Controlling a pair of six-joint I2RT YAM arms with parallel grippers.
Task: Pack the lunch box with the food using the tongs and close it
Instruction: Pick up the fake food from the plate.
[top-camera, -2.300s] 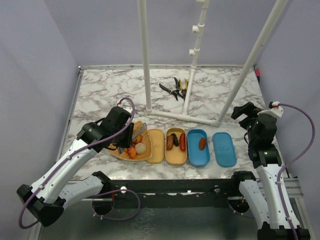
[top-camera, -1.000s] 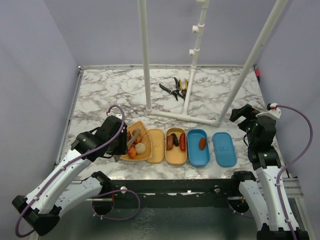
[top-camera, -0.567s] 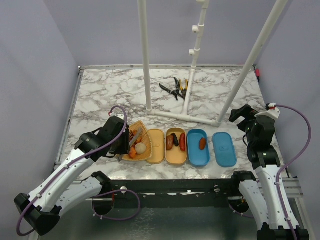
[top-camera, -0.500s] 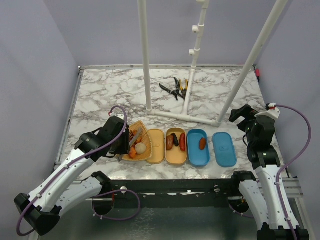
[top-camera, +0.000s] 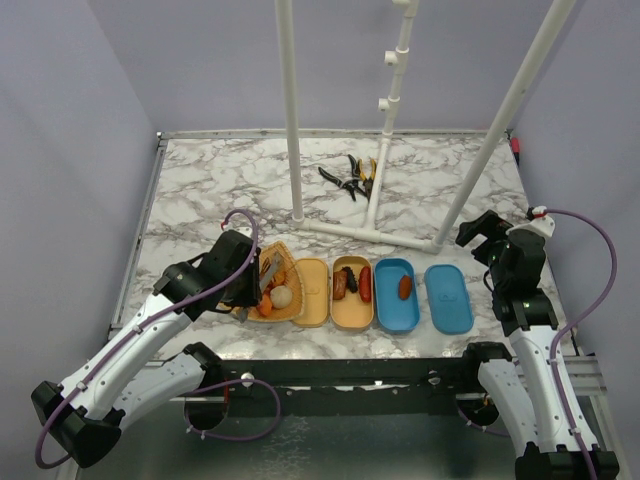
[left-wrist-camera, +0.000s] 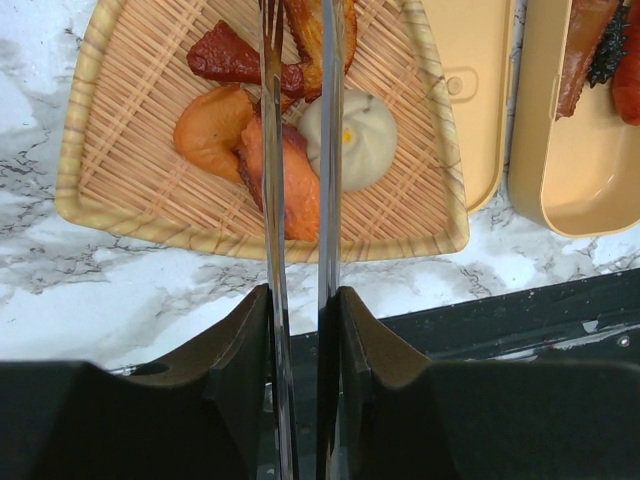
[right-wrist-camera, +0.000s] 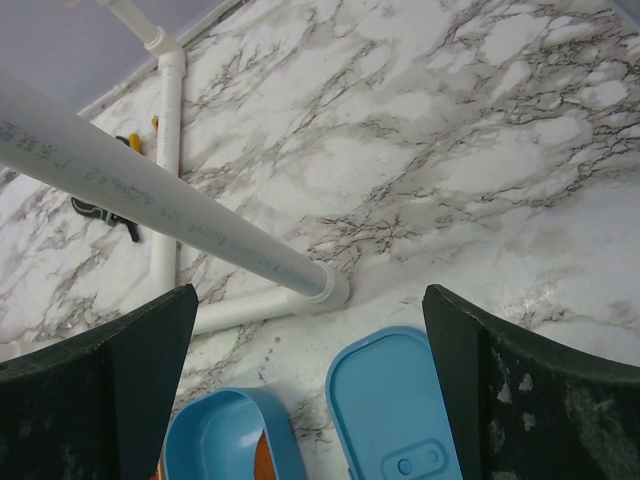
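An orange-red toy food piece (left-wrist-camera: 292, 190) lies in the gap between the two arms of the long thin grey metal tongs (left-wrist-camera: 328, 180). It sits on a woven straw basket (left-wrist-camera: 110, 150), with a round beige bun (left-wrist-camera: 350, 140) just right of the tongs and an orange lump (left-wrist-camera: 210, 130) and dark red strip (left-wrist-camera: 235, 62) to their left. The left gripper (left-wrist-camera: 300, 305) squeezes the tongs by their arms, which stand narrowed but not touching. Whether the tips have caught anything cannot be told, since they run off the top of the wrist view.

The likely risk is that a pinch from such thin arms lets a rounded piece slip or roll on the lift. It could also knock the bun aside, or drop the piece short of the beige lunch box tray (left-wrist-camera: 570, 190) further right of the tongs.

The overhead view shows the blue tray (top-camera: 396, 310), the blue lid (top-camera: 448, 298) and the right gripper (top-camera: 478, 230), idle with jaws spread wide, well apart from the tongs. Only the wrist view shows the gap between the arms.
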